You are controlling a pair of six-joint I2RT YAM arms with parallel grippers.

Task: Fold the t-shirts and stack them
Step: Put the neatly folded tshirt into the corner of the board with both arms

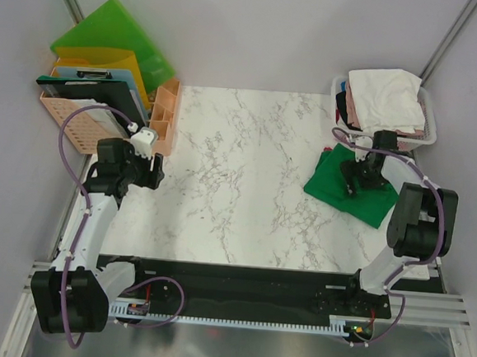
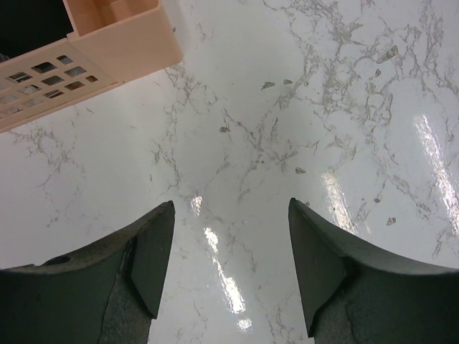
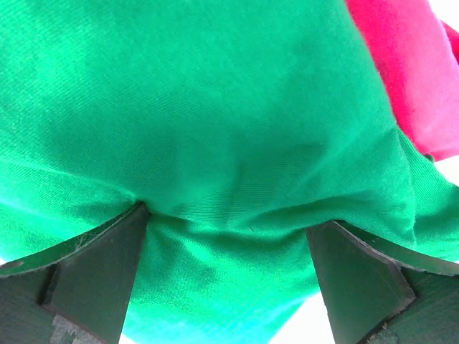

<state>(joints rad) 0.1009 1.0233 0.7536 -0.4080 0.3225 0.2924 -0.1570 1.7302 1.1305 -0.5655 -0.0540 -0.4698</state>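
Note:
A deep green t-shirt [image 1: 334,186] lies folded at the right side of the marble table, below the basket. My right gripper [image 1: 359,178] is down on it with its jaws spread wide. In the right wrist view the green t-shirt [image 3: 215,107] fills the frame and bulges between the spread fingers of the right gripper [image 3: 228,218]. A magenta-red t-shirt [image 3: 416,64] shows at the upper right there. A white t-shirt [image 1: 385,95] tops the pile in the basket. My left gripper [image 1: 158,170] [image 2: 229,204] hangs open over bare marble at the left, holding nothing.
A white basket [image 1: 429,134] of clothes stands at the back right corner. A peach organiser [image 1: 165,119] [image 2: 115,43] and a crate of folders and a clipboard [image 1: 88,92] stand at the back left, close to my left arm.

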